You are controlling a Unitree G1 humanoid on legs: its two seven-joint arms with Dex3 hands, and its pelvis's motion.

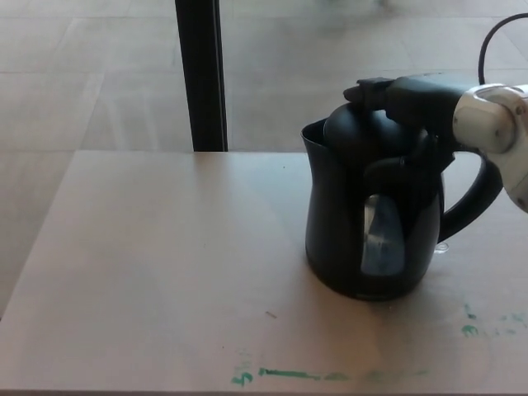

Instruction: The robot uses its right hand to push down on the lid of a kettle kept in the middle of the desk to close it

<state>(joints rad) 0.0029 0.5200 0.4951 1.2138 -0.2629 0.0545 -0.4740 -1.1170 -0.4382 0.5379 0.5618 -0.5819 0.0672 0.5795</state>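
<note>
A black electric kettle (363, 231) with a clear water window stands on the desk (165, 272), right of centre, its handle pointing right. Its domed lid (355, 132) sits over the kettle's opening. My right hand (408, 103) comes in from the right on a white wrist and lies across the top of the lid, black fingers spread over it and one finger curling down the kettle's side. It holds nothing. My left hand does not show.
A black vertical post (200, 74) stands behind the desk's far edge. A black cable (488, 37) loops at the upper right. Green paint marks (289, 375) line the desk's front edge. Tiled floor lies beyond.
</note>
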